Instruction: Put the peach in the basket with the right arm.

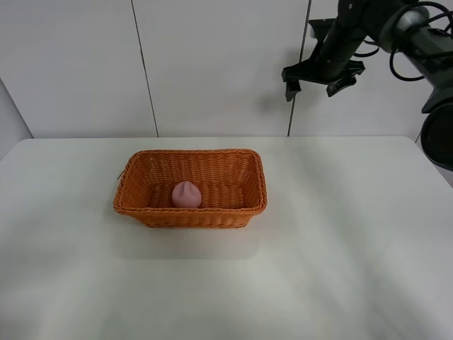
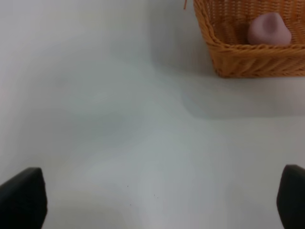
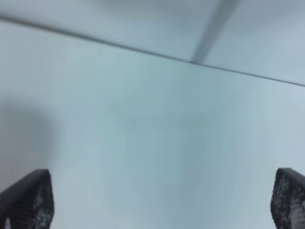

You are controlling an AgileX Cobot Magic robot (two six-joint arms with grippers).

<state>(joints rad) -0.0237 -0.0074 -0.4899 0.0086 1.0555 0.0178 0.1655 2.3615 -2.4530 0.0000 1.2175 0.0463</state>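
The pink peach (image 1: 187, 194) lies inside the orange-brown wicker basket (image 1: 190, 214) at the table's middle, near the front wall; the left wrist view also shows the peach (image 2: 269, 29) near the front wall of the basket (image 2: 248, 55). High at the back right, well above the table, my right gripper (image 1: 312, 83) on the black right arm (image 1: 386, 25) hangs open and empty, far from the basket. Its fingertips (image 3: 28, 198) frame bare table and wall in the right wrist view. My left gripper (image 2: 157, 202) is open over bare table beside the basket, and the exterior view does not show it.
The white table (image 1: 340, 234) spreads around the basket. A white panelled wall (image 1: 212, 64) stands behind it. A stray wicker strand (image 2: 185, 4) sticks out at the basket's corner.
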